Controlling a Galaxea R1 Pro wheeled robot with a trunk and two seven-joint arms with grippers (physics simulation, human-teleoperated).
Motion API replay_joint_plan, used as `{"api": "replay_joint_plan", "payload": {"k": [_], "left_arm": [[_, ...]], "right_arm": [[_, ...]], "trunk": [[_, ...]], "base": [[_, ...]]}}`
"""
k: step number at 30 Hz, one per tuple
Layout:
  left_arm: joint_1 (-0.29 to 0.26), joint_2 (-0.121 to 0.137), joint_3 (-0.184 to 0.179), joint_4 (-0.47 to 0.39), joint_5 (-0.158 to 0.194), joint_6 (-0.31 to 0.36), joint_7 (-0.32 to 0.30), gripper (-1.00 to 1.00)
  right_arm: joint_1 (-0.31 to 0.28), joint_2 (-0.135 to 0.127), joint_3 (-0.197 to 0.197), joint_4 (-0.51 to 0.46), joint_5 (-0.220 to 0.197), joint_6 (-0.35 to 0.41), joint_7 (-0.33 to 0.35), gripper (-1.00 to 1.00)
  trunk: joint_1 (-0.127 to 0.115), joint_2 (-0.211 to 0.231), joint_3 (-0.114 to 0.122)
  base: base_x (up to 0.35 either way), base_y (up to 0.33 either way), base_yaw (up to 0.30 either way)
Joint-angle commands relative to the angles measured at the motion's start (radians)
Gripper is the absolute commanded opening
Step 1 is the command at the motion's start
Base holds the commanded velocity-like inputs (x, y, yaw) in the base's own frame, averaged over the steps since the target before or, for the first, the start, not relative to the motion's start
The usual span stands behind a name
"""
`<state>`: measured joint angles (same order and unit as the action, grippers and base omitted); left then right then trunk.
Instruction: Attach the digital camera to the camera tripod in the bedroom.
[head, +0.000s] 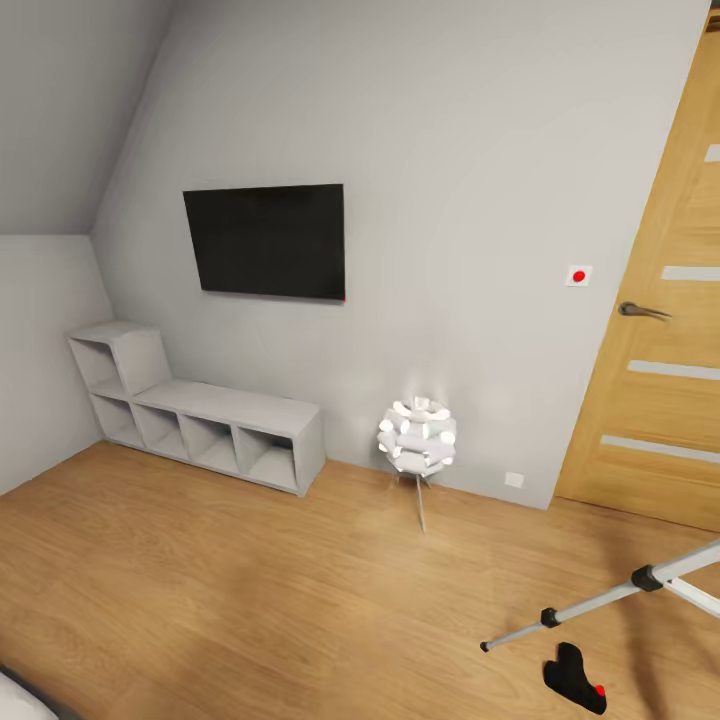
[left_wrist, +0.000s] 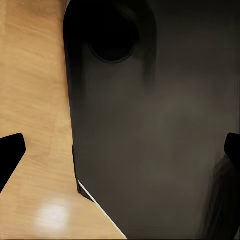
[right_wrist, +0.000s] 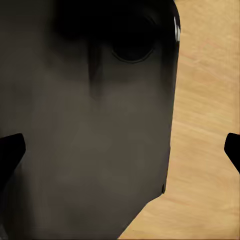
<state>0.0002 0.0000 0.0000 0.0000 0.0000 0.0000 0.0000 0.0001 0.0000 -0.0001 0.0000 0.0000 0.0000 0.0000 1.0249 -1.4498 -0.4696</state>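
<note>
Head view is taking in the bedroom: the digital camera (head: 577, 679) is lying on the plank floor (head: 250, 600) just beside a silver leg of the camera tripod (head: 600, 600), so both are probably waiting within reach. The left gripper (left_wrist: 120, 150) and right gripper (right_wrist: 120, 150) are showing fingertips spread wide, holding nothing.

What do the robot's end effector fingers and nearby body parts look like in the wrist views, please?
Each wrist view shows plain black fingertips at its edges, without markings. Beside them looms a large, smooth, dark grey-black panel with rounded corners and a round recess. No cables are visible.
</note>
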Motion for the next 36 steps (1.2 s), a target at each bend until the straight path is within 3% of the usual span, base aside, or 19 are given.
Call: {"api": "replay_joint_plan", "payload": {"k": [1,5,36], "left_arm": [[0.006,0.006,0.002,-0.006,-0.006,-0.004,0.000,1.00],[0.016,0.020,0.001,-0.007,-0.003,-0.005,0.000,1.00],[0.015,0.020,0.000,-0.008,-0.001,-0.005,0.000,1.00]], "right_arm": [[-0.006,0.006,-0.006,-0.006,-0.006,-0.006,-0.004,1.00],[-0.029,0.028,-0.004,-0.029,-0.006,-0.007,-0.003,1.00],[-0.044,0.025,-0.004,-0.032,-0.005,-0.008,-0.002,1.00]], "trunk": [[0.000,0.000,0.000],[0.000,0.000,0.000],[0.000,0.000,0.000]], "base": [[0.000,0.000,0.000],[0.000,0.000,0.000],[0.000,0.000,0.000]]}}
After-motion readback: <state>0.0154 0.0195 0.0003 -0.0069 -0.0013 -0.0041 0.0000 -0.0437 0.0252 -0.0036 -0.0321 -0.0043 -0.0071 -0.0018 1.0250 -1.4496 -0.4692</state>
